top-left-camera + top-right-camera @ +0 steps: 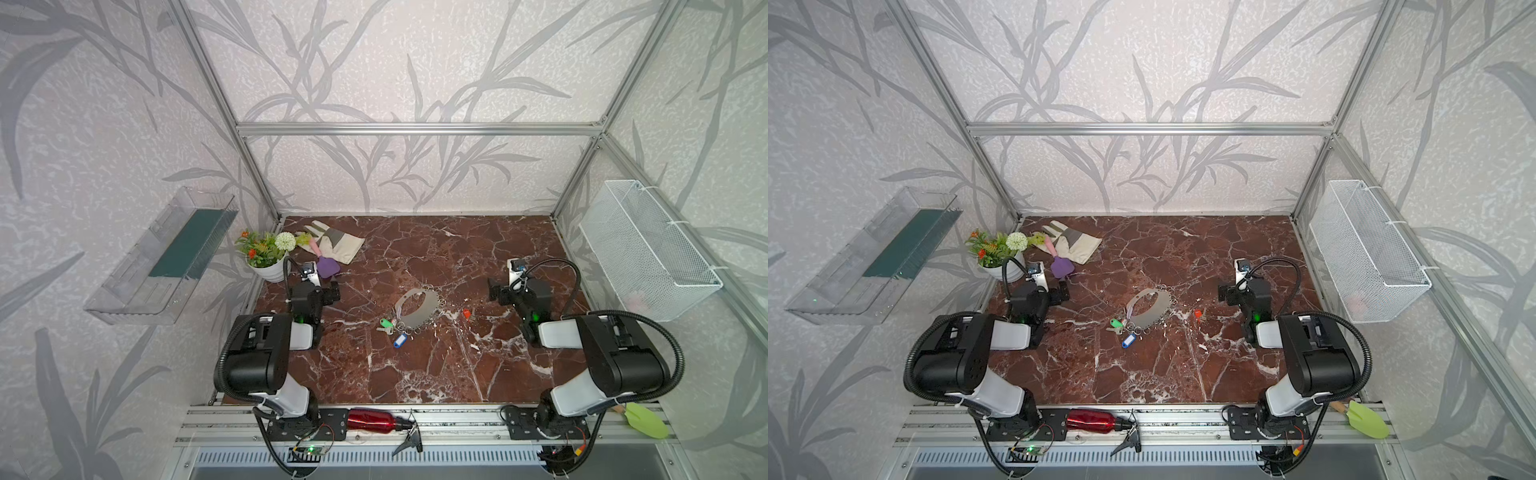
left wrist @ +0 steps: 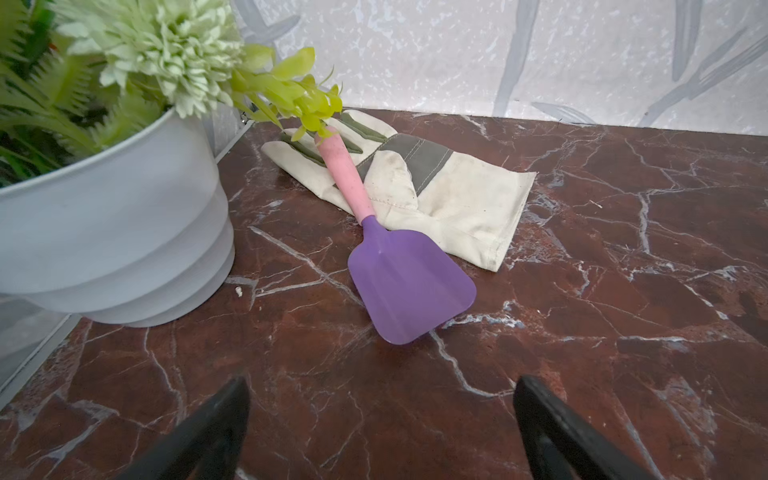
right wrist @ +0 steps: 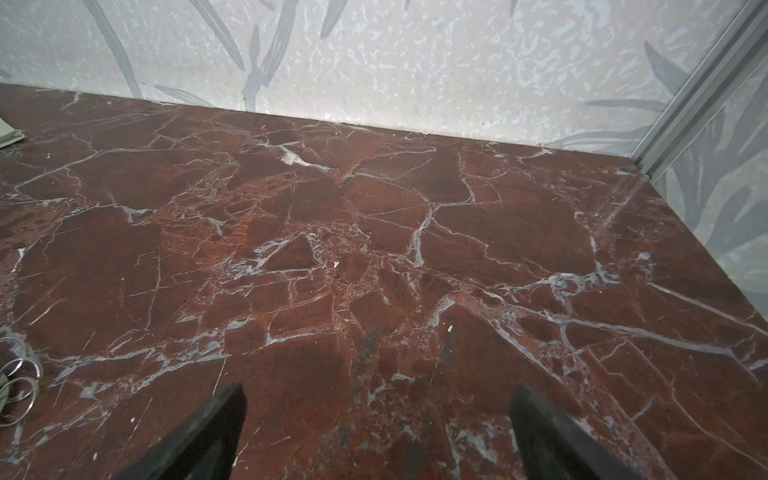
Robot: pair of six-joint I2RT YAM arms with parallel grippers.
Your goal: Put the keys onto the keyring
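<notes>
Here, keyring [image 1: 419, 309] with keys [image 1: 387, 323] lies between wide left hand [image 2: 381, 380] and wide right hand [image 3: 379, 387].

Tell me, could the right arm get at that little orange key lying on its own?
Probably yes. The orange key lies alone on the table, near the right gripper, which is open and empty. Nothing stands between them; the keyring sits on the key's far side.

Mid-table on red-brown marble tabletop [image 1: 457, 374] lies flat grey crescent keyring plate [image 1: 417, 306]. At its near-left end: green-tagged metal keys [image 1: 386, 323], blue-tagged key [image 1: 400, 340] just nearer. The red-orange key [image 1: 466, 313] is right of plate, apart. Far left: white flower pot [image 1: 268, 272]; cream fabric glove [image 1: 336, 247] is right of it, purple plastic scoop [image 1: 327, 267] with its handle on the glove.
</notes>
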